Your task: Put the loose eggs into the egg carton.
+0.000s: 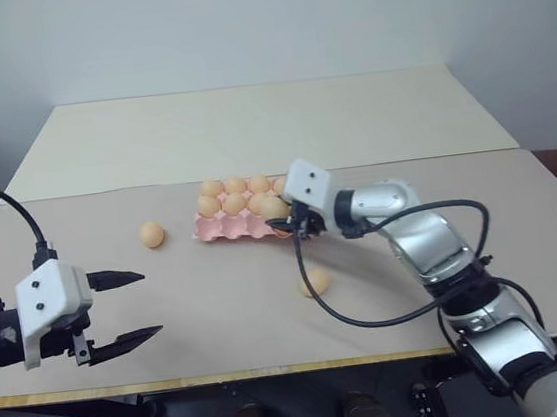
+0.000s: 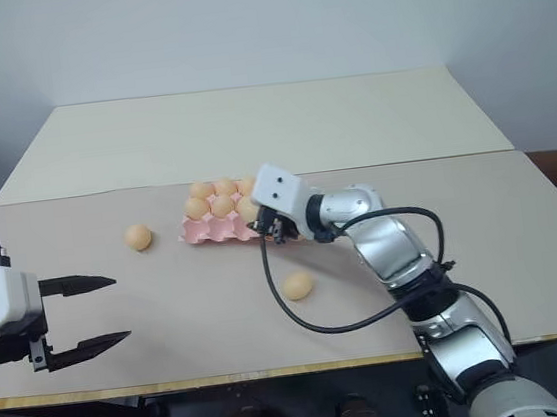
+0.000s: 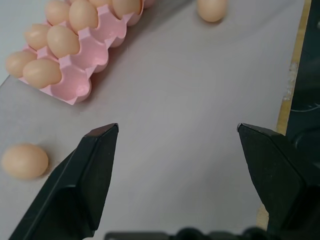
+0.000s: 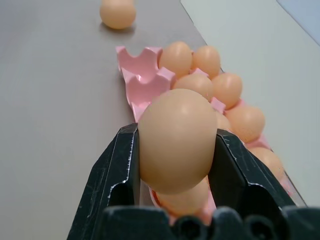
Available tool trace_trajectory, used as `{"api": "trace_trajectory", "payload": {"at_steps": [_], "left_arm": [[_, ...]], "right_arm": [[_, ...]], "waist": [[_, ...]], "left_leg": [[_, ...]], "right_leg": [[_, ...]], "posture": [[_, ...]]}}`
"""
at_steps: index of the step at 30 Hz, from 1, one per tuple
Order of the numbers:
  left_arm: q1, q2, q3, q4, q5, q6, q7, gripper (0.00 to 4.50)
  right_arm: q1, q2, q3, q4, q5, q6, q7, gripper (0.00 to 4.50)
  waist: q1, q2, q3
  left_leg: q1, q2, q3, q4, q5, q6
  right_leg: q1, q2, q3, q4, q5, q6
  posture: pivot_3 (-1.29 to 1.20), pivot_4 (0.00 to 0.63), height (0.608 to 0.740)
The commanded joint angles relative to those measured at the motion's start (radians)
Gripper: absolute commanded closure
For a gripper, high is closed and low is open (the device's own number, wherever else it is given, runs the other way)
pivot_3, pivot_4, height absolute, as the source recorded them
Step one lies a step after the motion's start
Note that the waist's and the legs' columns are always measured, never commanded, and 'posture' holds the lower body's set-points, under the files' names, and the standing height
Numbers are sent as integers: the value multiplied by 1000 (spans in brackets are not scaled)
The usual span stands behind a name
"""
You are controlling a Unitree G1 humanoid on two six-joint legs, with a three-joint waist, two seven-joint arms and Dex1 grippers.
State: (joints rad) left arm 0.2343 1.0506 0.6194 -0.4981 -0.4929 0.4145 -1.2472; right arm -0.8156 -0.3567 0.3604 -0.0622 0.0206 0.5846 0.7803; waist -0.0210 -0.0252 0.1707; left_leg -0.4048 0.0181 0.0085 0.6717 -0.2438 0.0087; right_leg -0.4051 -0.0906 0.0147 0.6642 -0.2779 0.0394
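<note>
Nearest to us, at the front edge of the tan table (image 1: 223,336), our left gripper (image 1: 119,309) hangs low over the bare surface with its two black fingers spread wide and nothing between them. A little farther in, one loose egg (image 1: 314,282) lies on the table near the middle, beneath the black cable of our right arm. Beyond that, our right gripper (image 4: 175,145) is clamped on an egg (image 4: 176,145), one finger pressed against each side (the wrist view shows this plainly), and it holds that egg just over the near edge of the pink egg carton (image 1: 222,227). The carton sits near the table's centre, with several eggs in its cups and a few near cups at its left end bare. Another loose egg (image 1: 152,234) rests on the table to the carton's left, apart from it. Farther back, a seam crosses the surface where a paler panel (image 1: 250,131) begins, and behind it rises a plain pale wall (image 1: 257,20).
</note>
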Motion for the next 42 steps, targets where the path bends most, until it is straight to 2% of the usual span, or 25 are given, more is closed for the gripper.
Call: {"api": "trace_trajectory", "payload": {"at_steps": [1,11,16,19,20,27,29,32,38,42], "left_arm": [[10,-6,51,-29,-2,-7,6,370],[26,-14,57,-53,-8,2,18,370],[26,-12,56,-52,-6,3,21,370],[24,-10,52,-47,-4,-1,20,370],[22,-10,51,-45,-3,-2,20,370],[11,-8,41,-36,-1,-10,19,370],[9,-9,40,-36,-1,-10,20,370],[9,-12,39,-40,-2,-10,22,370],[20,-18,50,-45,-6,-10,19,370],[21,-20,57,-26,-8,-16,11,370]], "right_arm": [[-53,43,2,57,-16,-80,-22,2733],[-139,175,20,330,-68,-240,-65,2733],[-151,190,13,403,-91,-297,-70,1255],[-152,192,8,407,-100,-313,-74,194],[-153,192,7,407,-104,-317,-76,32],[-125,152,-3,319,-111,-303,-46,32],[-108,123,-14,256,-99,-277,-24,32],[-52,23,-53,97,-59,-209,52,32],[115,-267,-177,-176,83,-121,258,32],[212,-435,-271,-261,167,-118,355,32]], "waist": [[0,0,0],[-4,0,0],[-12,0,0],[-18,0,0],[-20,0,0],[-23,0,0],[-22,0,0],[-17,0,0],[-3,0,0],[0,0,0]], "left_leg": [[0,0,0,0,0,0],[0,0,0,0,0,0],[0,0,0,-1,0,-1],[0,0,0,-1,0,-1],[0,0,0,-2,0,-1],[0,0,-1,-2,1,-1],[0,0,-1,-3,1,-1],[0,0,-1,-3,1,-1],[0,0,-1,-2,1,-1],[1,0,-1,-3,0,-1]], "right_leg": [[0,0,0,0,0,0],[0,0,0,0,0,0],[0,0,0,0,0,0],[0,0,0,0,0,0],[-1,0,0,0,0,0],[-1,0,0,0,0,0],[-1,0,0,0,0,0],[-1,0,0,0,0,0],[0,-2,-1,-2,0,0],[1,-1,0,-2,0,0]], "posture": [[0,150,740],[0,150,740],[0,150,740],[0,150,740],[0,150,740],[0,150,740],[0,150,740],[0,150,740],[0,150,740],[0,150,740]]}}
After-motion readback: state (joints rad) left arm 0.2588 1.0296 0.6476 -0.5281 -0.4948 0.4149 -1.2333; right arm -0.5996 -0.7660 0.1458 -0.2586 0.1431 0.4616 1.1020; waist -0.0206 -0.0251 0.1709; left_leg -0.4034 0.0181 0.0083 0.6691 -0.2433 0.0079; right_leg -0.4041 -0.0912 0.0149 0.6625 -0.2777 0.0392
